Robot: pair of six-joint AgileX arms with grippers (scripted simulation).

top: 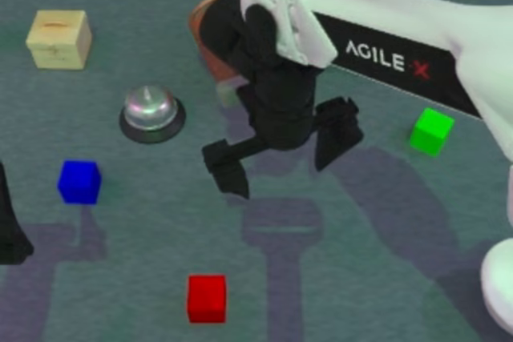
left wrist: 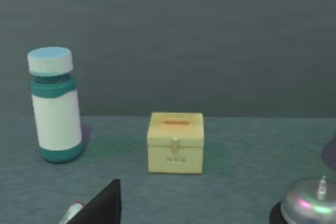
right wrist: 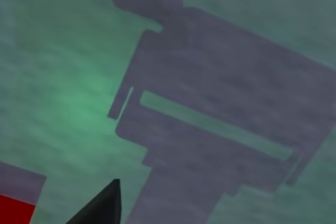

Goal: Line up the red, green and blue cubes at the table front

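Observation:
The red cube (top: 207, 298) sits near the table (top: 361, 278) front, left of centre; a corner of it shows in the right wrist view (right wrist: 16, 208). The blue cube (top: 79, 181) rests at the left and the green cube (top: 432, 130) at the right, farther back. My right gripper (top: 282, 154) hangs open and empty above mid-table, behind and to the right of the red cube. One of its fingertips (right wrist: 107, 200) shows over the arm's shadow. My left gripper (top: 8, 234) stays parked at the left edge, open, with one finger (left wrist: 102, 205) in view.
A cream box with a slot (top: 58, 39) stands at the back left, a silver bell (top: 151, 111) beside it. A teal-and-white bottle (left wrist: 54, 106) stands near the box. A brown object (top: 210, 14) lies behind the right arm.

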